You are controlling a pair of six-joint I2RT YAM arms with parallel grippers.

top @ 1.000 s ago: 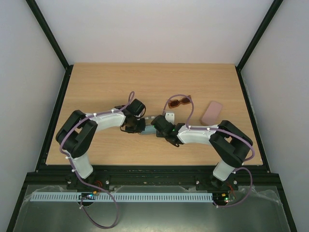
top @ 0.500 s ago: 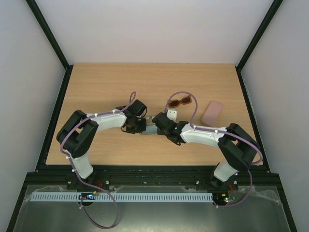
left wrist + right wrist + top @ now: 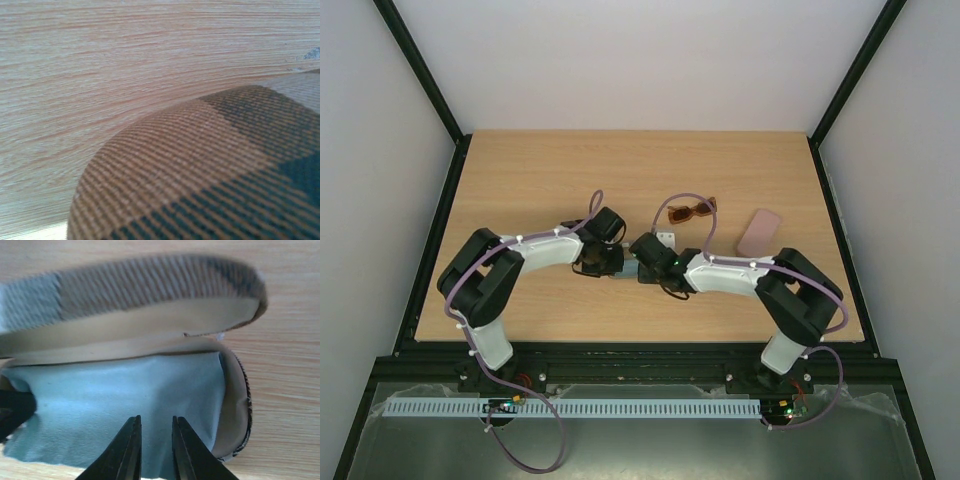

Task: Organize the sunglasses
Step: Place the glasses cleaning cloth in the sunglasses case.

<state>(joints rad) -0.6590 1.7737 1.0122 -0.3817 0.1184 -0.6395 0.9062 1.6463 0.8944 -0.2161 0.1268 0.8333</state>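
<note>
Top external view shows the reddish-brown sunglasses (image 3: pixel 692 211) lying folded on the table (image 3: pixel 520 180), a little right of its middle and apart from both arms. A flat pink case (image 3: pixel 759 232) lies between them and the right edge. Nearer the near edge, at the table's middle, the two arms meet over a plaid case (image 3: pixel 625 270). The left gripper (image 3: pixel 603 262) is at its left end and the right gripper (image 3: pixel 640 267) at its right end. The right wrist view looks into the open case. Its woven brown, grey and dark checked lid is raised over a cream lining, and a pale blue cloth (image 3: pixel 125 385) covers the inside. The right fingers (image 3: pixel 127 450) stand a narrow gap apart just above the cloth, with nothing seen between them. A dark shape at the left edge of the case's inside cannot be identified. The left wrist view is filled by the case's checked weave against the wood grain, and its own fingers are out of sight. The left jaws are closed, and whether they grip the case cannot be told.
</note>
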